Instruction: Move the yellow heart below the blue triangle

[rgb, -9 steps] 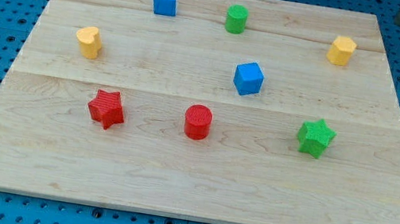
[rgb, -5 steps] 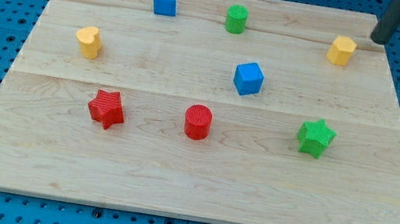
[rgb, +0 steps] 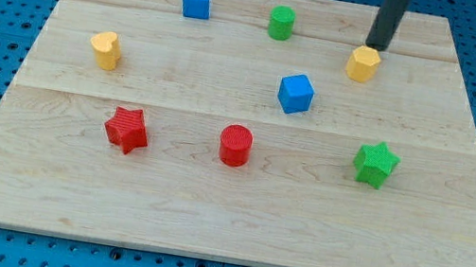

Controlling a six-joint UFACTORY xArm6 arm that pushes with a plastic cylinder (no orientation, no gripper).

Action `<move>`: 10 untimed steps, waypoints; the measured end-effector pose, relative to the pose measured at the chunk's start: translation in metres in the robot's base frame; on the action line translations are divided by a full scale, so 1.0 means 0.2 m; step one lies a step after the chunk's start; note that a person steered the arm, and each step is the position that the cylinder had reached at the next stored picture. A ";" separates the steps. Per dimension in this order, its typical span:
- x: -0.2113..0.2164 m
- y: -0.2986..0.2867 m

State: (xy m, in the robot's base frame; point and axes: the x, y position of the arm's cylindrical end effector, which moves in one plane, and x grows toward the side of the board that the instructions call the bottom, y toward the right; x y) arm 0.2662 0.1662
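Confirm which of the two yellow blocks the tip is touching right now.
The yellow hexagonal block at the view's upper right; my tip sits right at its top edge. The yellow heart is far off at the view's left, untouched.

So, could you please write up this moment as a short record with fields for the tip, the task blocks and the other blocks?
tip: my tip touches the view's top-right edge of the yellow hexagon
yellow heart: at the view's left, far from my tip
blue triangle: near the view's top, up and right of the yellow heart
task status: heart not yet below the triangle
other blocks: green cylinder, blue cube, red star, red cylinder, green star
surface: wooden board
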 end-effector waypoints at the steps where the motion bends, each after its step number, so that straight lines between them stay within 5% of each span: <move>1: -0.19 -0.11; 2: -0.36 -0.28; 4: -0.05 -0.56; 7: 0.14 0.32; 8: 0.17 -0.03; 9: 0.21 -0.06; 10: 0.38 0.22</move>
State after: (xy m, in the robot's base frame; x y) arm 0.3419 0.2099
